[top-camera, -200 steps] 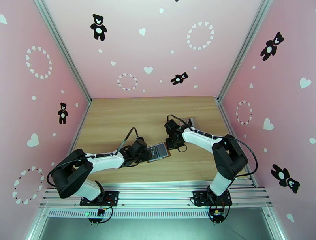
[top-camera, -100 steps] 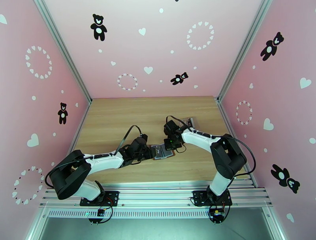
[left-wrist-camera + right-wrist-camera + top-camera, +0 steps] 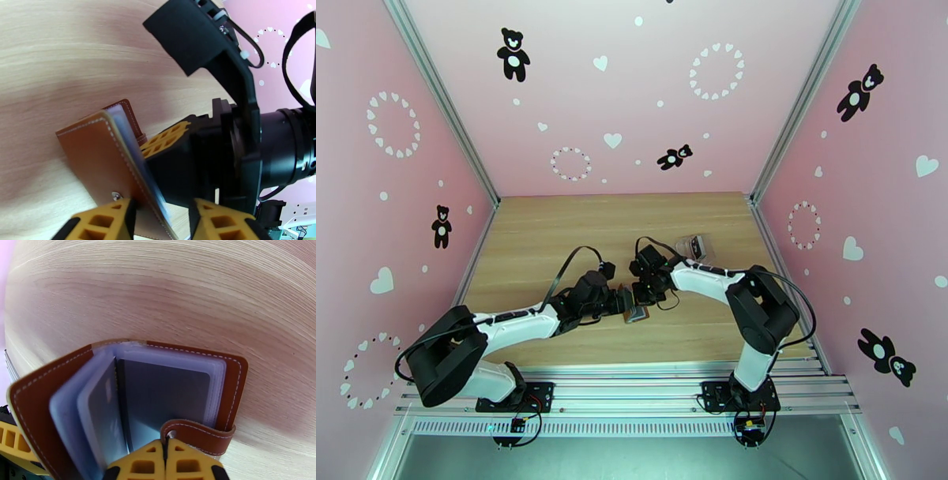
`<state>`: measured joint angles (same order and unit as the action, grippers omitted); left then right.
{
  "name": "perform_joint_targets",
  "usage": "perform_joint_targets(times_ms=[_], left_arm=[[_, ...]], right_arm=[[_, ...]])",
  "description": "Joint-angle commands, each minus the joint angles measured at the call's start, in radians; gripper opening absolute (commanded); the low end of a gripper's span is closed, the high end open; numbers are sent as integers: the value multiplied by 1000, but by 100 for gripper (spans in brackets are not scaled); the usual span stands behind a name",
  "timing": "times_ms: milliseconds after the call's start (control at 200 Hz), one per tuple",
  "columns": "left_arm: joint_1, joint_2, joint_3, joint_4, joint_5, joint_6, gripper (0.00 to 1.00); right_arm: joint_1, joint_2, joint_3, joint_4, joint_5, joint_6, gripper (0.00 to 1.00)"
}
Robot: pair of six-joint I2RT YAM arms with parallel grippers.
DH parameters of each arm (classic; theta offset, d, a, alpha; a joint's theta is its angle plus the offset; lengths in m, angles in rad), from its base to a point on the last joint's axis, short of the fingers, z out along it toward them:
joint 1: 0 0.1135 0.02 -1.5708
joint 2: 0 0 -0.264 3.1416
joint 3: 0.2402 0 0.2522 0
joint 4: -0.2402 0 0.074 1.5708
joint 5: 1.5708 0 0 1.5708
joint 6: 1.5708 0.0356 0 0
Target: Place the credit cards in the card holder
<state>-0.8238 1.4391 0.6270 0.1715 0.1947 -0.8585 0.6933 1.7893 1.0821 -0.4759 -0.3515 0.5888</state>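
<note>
The brown card holder (image 3: 637, 313) lies half folded on the table between both arms. Its left cover (image 3: 102, 158) stands tilted up, and my open left gripper (image 3: 162, 221) straddles it, one fingertip (image 3: 114, 221) against the leather outside. Inside, greyish pockets hold dark credit cards, one in the flat right side (image 3: 166, 394) and one in a raised page (image 3: 103, 409). My right gripper (image 3: 166, 461) is shut, its tips pressing the holder's right half beside the snap tab (image 3: 201, 434). From above, the left gripper (image 3: 626, 303) and right gripper (image 3: 642, 292) nearly touch.
A clear plastic case (image 3: 695, 246) with something dark in it lies at the back right, behind the right forearm. Bare wooden table (image 3: 553, 229) stretches to the left and far side. Pink walls close in three sides.
The card holder lay open and flat; its left cover has been swung up and rightward as my left gripper moved right. My right gripper shifted a little left and stayed shut.
</note>
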Motion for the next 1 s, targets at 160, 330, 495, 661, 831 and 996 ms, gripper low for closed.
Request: perform_joint_targets(times_ms=[160,330,495,661,831,996], left_arm=[[-9,41,18,5,-31,11,37],[-10,88,63,-13,-29,28,33],[-21,144,118,-30,-19,42,26],[-45,192,169,-55,-19,61,18],[-62,239,240,-83,19,94,26],[-76,245,248,-99,0,96,56]], right_arm=[[-32,-141,-84,-2,28,27,0],[-97,-213,-124,-33,38,14,0],[-131,-232,-140,-45,32,10,0],[-153,-261,-155,-42,25,5,0],[-155,-236,-163,-23,6,7,0],[-179,-256,-178,-20,27,6,0]])
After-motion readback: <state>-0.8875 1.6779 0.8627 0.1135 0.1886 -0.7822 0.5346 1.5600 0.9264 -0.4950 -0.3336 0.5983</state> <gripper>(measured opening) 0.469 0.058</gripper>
